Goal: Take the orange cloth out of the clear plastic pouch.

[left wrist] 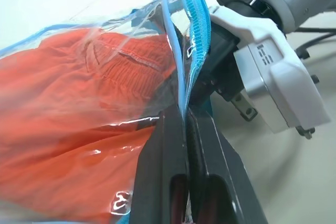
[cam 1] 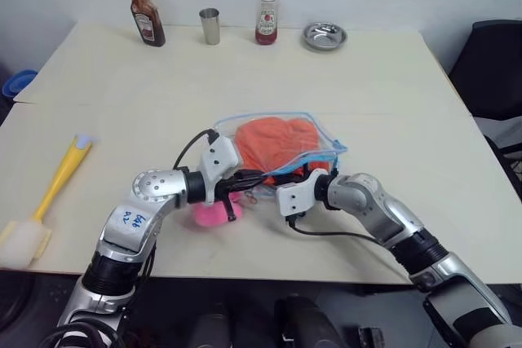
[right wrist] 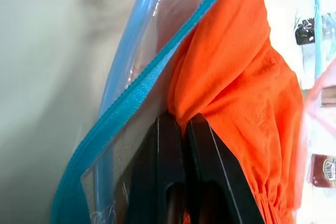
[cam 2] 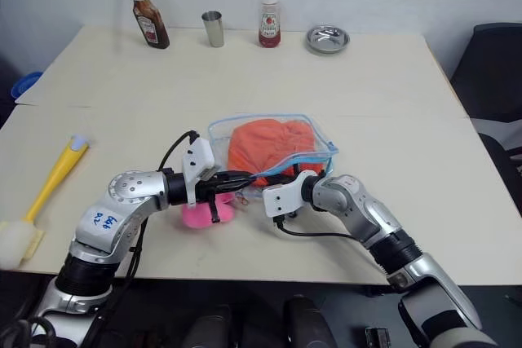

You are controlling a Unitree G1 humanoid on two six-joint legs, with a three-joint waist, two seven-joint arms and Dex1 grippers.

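At the near middle of the cream table (cam 1: 383,71), the clear plastic pouch (cam 1: 326,138) lies flat, blue zipper trim along its open near edge; it serves as reference for all entries below.

- Orange cloth (cam 1: 273,140): inside the pouch, wrinkled, filling most of it. A fold of it reaches the open near edge.
- Left gripper (cam 1: 254,177): at the pouch's near edge, toward its left half. Fingers (left wrist: 168,150) pressed together, pinching the blue zipper trim and the clear film of the mouth.
- Right gripper (cam 1: 314,170): at the pouch's near edge, just right of the left gripper, the two nearly touching. Fingers (right wrist: 168,150) pressed together on a fold of the orange cloth, just inside the zipper trim.
- Pink fluffy ball (cam 1: 210,214): on the table just near-left of the pouch, partly under the left gripper.
- Yellow-handled brush (cam 1: 49,193): well to the left of the pouch, lying flat, pale sponge head toward the near edge of the table.
- Brown sauce bottle (cam 1: 147,10): upright, far beyond the pouch, to the left.
- Metal cup (cam 1: 210,25): upright, far beyond the pouch, right of the brown bottle.
- Red ketchup bottle (cam 1: 267,15): upright, far beyond the pouch, right of the cup.
- Small metal dish (cam 1: 324,36): far beyond the pouch, right of the ketchup bottle.
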